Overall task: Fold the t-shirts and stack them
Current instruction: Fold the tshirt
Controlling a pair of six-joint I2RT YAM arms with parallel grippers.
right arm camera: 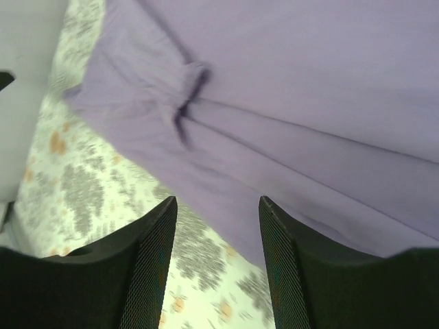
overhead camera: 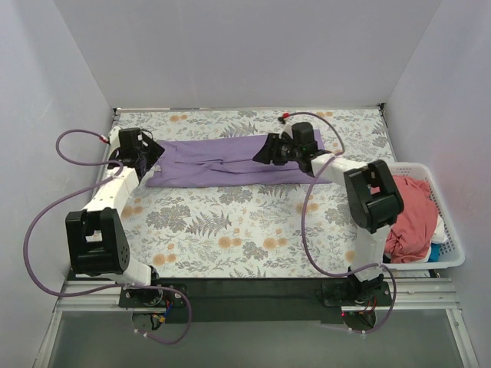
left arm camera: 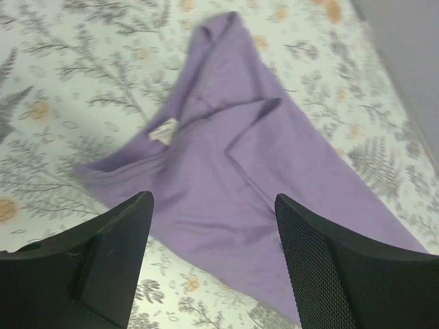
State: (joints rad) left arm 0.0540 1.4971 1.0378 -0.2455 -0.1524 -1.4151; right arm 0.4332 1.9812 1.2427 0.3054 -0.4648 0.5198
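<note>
Lavender t-shirt (overhead camera: 222,162): flat, some creases, across far side of table (overhead camera: 230,230). Over left end: left gripper (overhead camera: 156,151), fingers apart, holding nothing. Over middle: right gripper (overhead camera: 261,153), also apart, empty. Coral-pink t-shirt (overhead camera: 410,218) in basket (overhead camera: 453,253).
</note>
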